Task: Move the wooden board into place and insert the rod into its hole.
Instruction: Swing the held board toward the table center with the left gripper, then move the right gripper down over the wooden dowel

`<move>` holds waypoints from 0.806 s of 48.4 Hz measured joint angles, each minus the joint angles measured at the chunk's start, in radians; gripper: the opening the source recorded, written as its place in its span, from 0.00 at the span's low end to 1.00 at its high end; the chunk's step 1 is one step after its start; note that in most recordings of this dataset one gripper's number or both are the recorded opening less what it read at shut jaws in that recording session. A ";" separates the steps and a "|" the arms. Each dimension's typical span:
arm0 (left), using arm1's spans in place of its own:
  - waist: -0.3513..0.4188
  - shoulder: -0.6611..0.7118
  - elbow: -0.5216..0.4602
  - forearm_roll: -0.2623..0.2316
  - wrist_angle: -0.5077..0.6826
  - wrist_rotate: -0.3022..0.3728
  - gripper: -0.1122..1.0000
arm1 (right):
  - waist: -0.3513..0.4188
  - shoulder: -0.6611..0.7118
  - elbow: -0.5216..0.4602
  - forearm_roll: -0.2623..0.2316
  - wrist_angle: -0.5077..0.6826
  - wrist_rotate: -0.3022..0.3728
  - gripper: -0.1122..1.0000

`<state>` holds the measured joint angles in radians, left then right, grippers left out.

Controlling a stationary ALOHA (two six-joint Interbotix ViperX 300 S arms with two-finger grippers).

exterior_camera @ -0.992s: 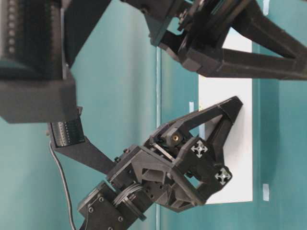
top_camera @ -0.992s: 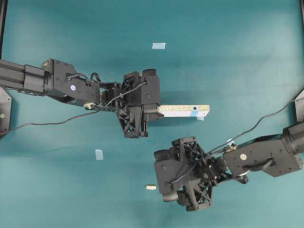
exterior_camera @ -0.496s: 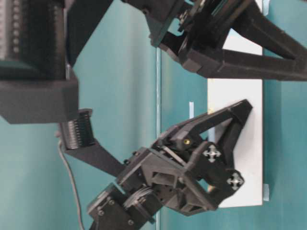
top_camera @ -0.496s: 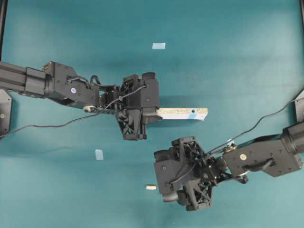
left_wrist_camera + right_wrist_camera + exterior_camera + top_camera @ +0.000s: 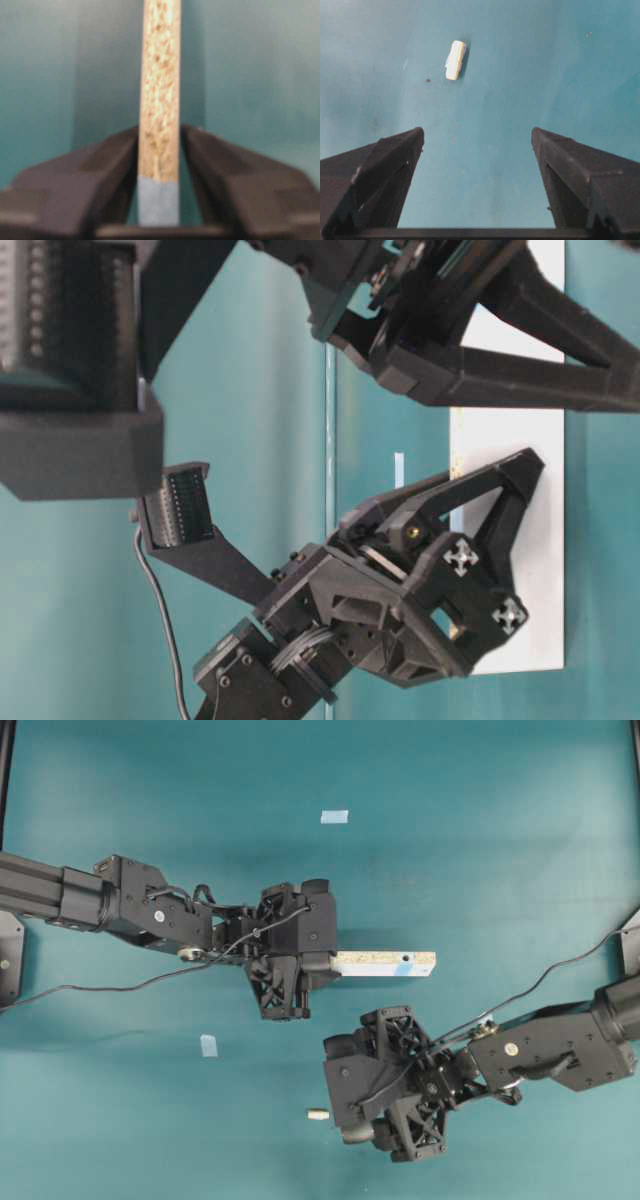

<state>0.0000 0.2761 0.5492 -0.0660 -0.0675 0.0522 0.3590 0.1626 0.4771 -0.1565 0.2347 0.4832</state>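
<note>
Teal tabletop (image 5: 480, 840): rod (image 5: 318, 1115) lies just beside right hand (image 5: 345, 1115).

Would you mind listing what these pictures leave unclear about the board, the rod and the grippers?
- Board: its left end is hidden under the left gripper overhead.
- Board's hole: barely a dot overhead; the blurred left wrist view shows none.
- Rod: tiny in the overhead view; absent from the table-level view.
- Right gripper: finger bases cut off by the wrist view's bottom edge.

Left gripper (image 5: 159, 165) newly loosened around wooden board (image 5: 160, 90)
</note>
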 measured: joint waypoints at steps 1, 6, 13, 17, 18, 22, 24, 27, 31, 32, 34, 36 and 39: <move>0.000 0.000 -0.002 0.000 0.000 0.002 0.69 | 0.000 0.000 -0.002 0.002 0.000 0.000 0.95; 0.000 0.000 -0.005 0.000 -0.003 0.002 0.73 | 0.000 0.000 0.000 0.002 0.000 0.002 0.95; 0.000 0.000 -0.006 0.000 -0.005 0.000 0.73 | 0.000 0.000 0.000 0.000 0.003 0.002 0.95; 0.000 -0.014 -0.006 0.000 -0.003 0.002 0.73 | 0.000 0.000 -0.002 0.000 0.014 0.002 0.95; 0.000 -0.018 -0.005 0.002 -0.003 0.002 0.73 | 0.000 0.000 -0.002 0.000 0.015 0.002 0.95; 0.000 -0.041 0.011 0.000 0.005 0.000 0.73 | 0.000 0.000 -0.009 0.002 0.026 0.002 0.95; 0.000 -0.052 0.025 0.000 0.006 0.000 0.73 | 0.000 0.000 -0.017 0.000 0.031 0.003 0.95; 0.000 -0.067 0.048 0.000 0.008 0.000 0.73 | -0.002 0.000 -0.028 0.000 0.037 0.006 0.95; 0.000 -0.086 0.078 0.000 0.009 0.000 0.72 | -0.003 0.002 -0.049 0.000 0.054 0.018 0.94; 0.000 -0.091 0.089 0.000 0.009 0.002 0.72 | -0.003 0.003 -0.055 0.002 0.060 0.026 0.94; 0.000 -0.104 0.106 0.000 0.011 0.002 0.72 | -0.005 0.009 -0.071 0.002 0.075 0.043 0.94; 0.000 -0.114 0.121 0.000 0.009 0.002 0.72 | -0.008 0.021 -0.087 0.002 0.095 0.064 0.94; 0.000 -0.129 0.143 0.000 0.009 0.002 0.72 | -0.012 0.044 -0.120 0.002 0.126 0.107 0.94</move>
<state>0.0000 0.1473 0.6918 -0.0660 -0.0583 0.0537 0.3467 0.2071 0.3574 -0.1549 0.3605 0.5906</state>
